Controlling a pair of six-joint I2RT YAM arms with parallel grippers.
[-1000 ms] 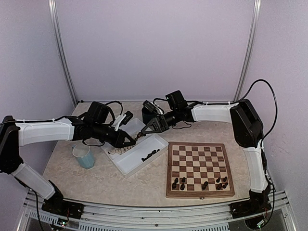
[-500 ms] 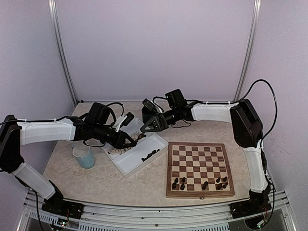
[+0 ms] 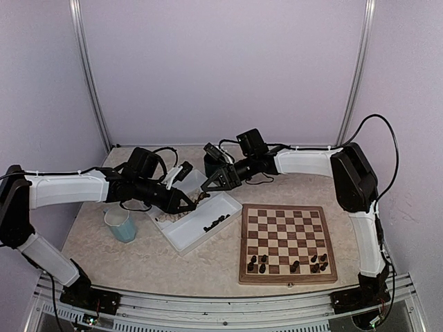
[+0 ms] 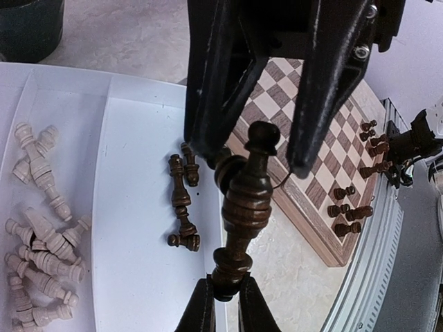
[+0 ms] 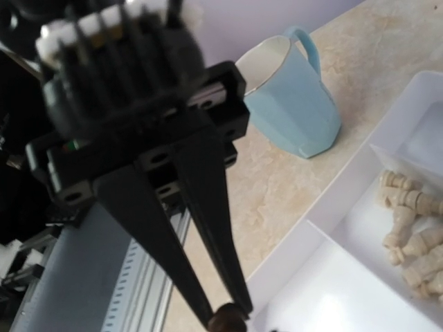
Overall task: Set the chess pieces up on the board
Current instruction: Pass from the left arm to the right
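Observation:
My left gripper (image 4: 225,287) is shut on the base of a dark brown chess piece (image 4: 246,200) and holds it in the air over the white tray. My right gripper (image 5: 225,312) meets it tip to tip (image 3: 205,191). Its jaws stand a little apart on either side of the piece's round head (image 5: 225,322), with gaps showing in the left wrist view. The board (image 3: 288,208) lies at the right, with several dark pieces (image 3: 291,264) on its near rows. More dark pieces (image 4: 181,200) and pale pieces (image 4: 41,242) lie in the tray.
A light blue mug (image 3: 122,225) stands left of the tray; it also shows in the right wrist view (image 5: 291,104). A black cup (image 3: 211,166) stands behind the tray. The metal rail (image 3: 208,304) runs along the near table edge.
Both grippers have barely moved, staying tip to tip over the tray. The left gripper still holds the dark piece.

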